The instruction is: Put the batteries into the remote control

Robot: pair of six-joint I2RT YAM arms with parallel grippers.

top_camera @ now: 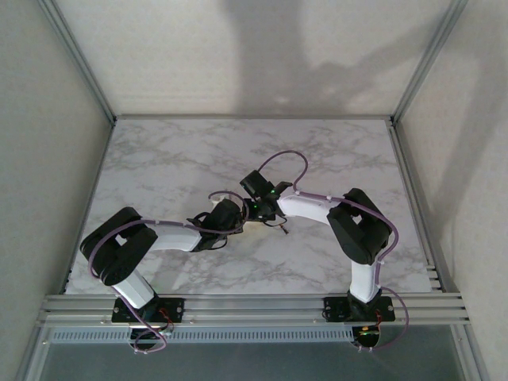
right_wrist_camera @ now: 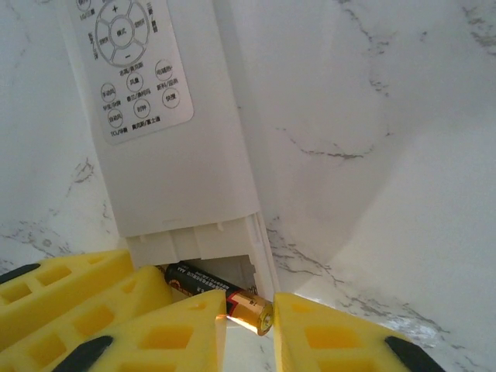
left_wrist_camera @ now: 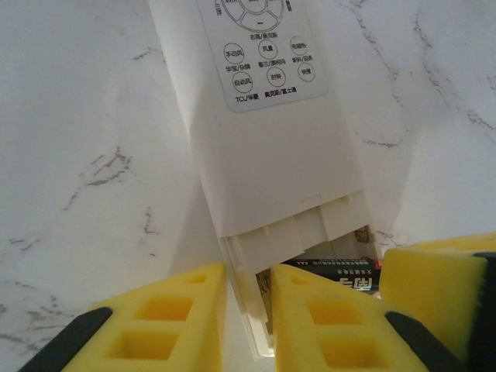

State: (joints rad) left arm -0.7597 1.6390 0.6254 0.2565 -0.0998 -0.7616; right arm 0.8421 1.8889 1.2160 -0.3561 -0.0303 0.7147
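The left hand (left_wrist_camera: 248, 288) clamps the remote (left_wrist_camera: 271, 155) by its bay wall; the right hand (right_wrist_camera: 249, 311) pinches a battery (right_wrist_camera: 200, 280) angled into the bay, left hand crowding beside; remote's top cut off, marble worktop (right_wrist_camera: 387, 116) around

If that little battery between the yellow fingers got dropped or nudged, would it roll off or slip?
Probably rolls: the battery is a smooth round cylinder, and the marble-look table seems flat and glossy. Likely stiff and dense for its size, given its metal end. It might slip, since the right gripper seems to pinch only that end.
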